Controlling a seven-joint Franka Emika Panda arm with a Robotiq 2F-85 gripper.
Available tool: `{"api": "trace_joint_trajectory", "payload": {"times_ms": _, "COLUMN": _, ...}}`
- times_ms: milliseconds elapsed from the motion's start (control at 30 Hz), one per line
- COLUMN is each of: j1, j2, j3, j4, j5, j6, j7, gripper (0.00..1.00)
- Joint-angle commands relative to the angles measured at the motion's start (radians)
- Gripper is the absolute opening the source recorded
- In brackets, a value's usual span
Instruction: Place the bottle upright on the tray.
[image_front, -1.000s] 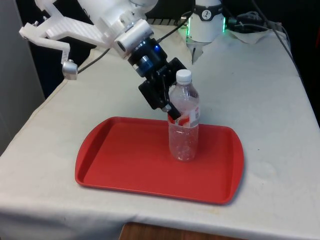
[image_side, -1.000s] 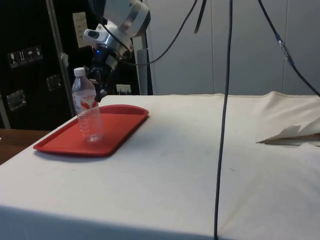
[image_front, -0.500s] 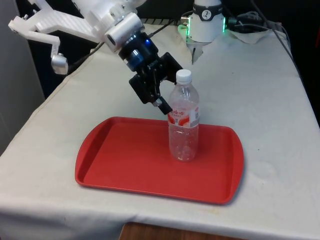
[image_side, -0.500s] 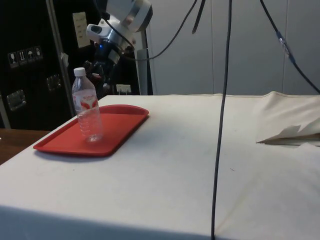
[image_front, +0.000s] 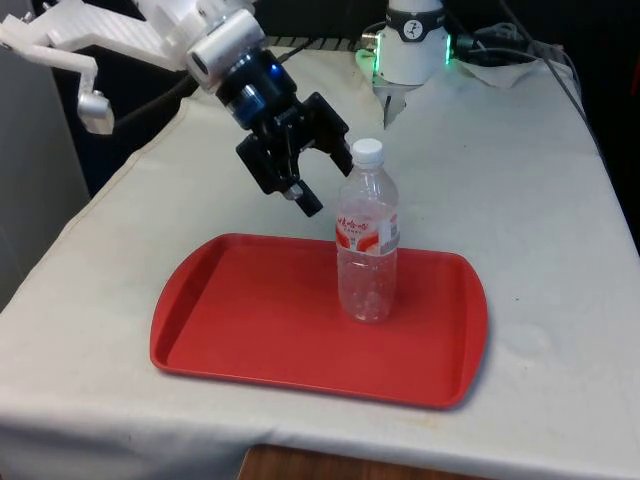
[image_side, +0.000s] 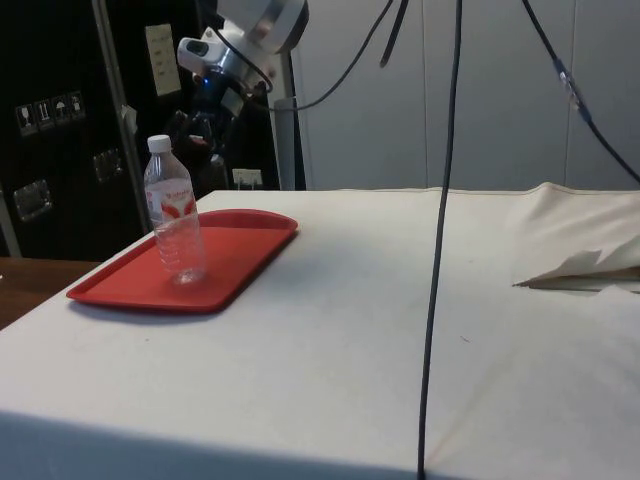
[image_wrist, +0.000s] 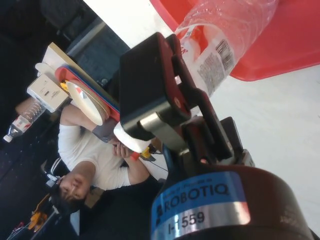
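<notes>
Gripper (image_front: 322, 170), jaws spread wide and empty, has let go of the bottle (image_front: 367, 235) and backed away toward ten o'clock. That bottle stands upright, unaided, on the red tray (image_front: 240, 330), right of centre; placement looks complete.

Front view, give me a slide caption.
Open pincer beside a clear bottle standing upright on the red tray.

Front and side views, both on the tray (image_front: 300, 340), wrist view close above.
</notes>
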Motion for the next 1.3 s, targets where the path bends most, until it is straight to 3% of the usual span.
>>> {"api": "trace_joint_trajectory", "payload": {"times_ms": 0, "j1": 0.0, "j2": -0.004, "j3": -0.004, "j4": 0.003, "j5": -0.007, "j6": -0.004, "j7": 0.005, "gripper": 1.0}}
{"api": "trace_joint_trajectory", "payload": {"times_ms": 500, "j1": 0.009, "j2": -0.028, "j3": -0.043, "j4": 0.026, "j5": -0.02, "j6": -0.045, "j7": 0.024, "gripper": 1.0}}
{"api": "trace_joint_trajectory", "payload": {"times_ms": 533, "j1": 0.004, "j2": -0.026, "j3": -0.038, "j4": 0.026, "j5": -0.009, "j6": -0.046, "j7": 0.015, "gripper": 1.0}}
{"api": "trace_joint_trajectory", "payload": {"times_ms": 633, "j1": 0.011, "j2": -0.038, "j3": -0.049, "j4": 0.028, "j5": -0.024, "j6": -0.053, "j7": 0.03, "gripper": 1.0}}
{"api": "trace_joint_trajectory", "payload": {"times_ms": 800, "j1": 0.013, "j2": -0.053, "j3": -0.052, "j4": 0.032, "j5": -0.031, "j6": -0.059, "j7": 0.039, "gripper": 1.0}}
{"api": "trace_joint_trajectory", "payload": {"times_ms": 833, "j1": 0.008, "j2": -0.049, "j3": -0.047, "j4": 0.032, "j5": -0.02, "j6": -0.058, "j7": 0.03, "gripper": 1.0}}
{"api": "trace_joint_trajectory", "payload": {"times_ms": 867, "j1": 0.013, "j2": -0.056, "j3": -0.053, "j4": 0.033, "j5": -0.033, "j6": -0.06, "j7": 0.041, "gripper": 1.0}}
{"api": "trace_joint_trajectory", "payload": {"times_ms": 1133, "j1": 0.014, "j2": -0.084, "j3": -0.055, "j4": 0.035, "j5": -0.045, "j6": -0.066, "j7": 0.055, "gripper": 1.0}}
{"api": "trace_joint_trajectory", "payload": {"times_ms": 1167, "j1": 0.009, "j2": -0.082, "j3": -0.049, "j4": 0.032, "j5": -0.03, "j6": -0.063, "j7": 0.044, "gripper": 1.0}}
{"api": "trace_joint_trajectory", "payload": {"times_ms": 1267, "j1": 0.016, "j2": -0.097, "j3": -0.057, "j4": 0.036, "j5": -0.05, "j6": -0.069, "j7": 0.062, "gripper": 1.0}}
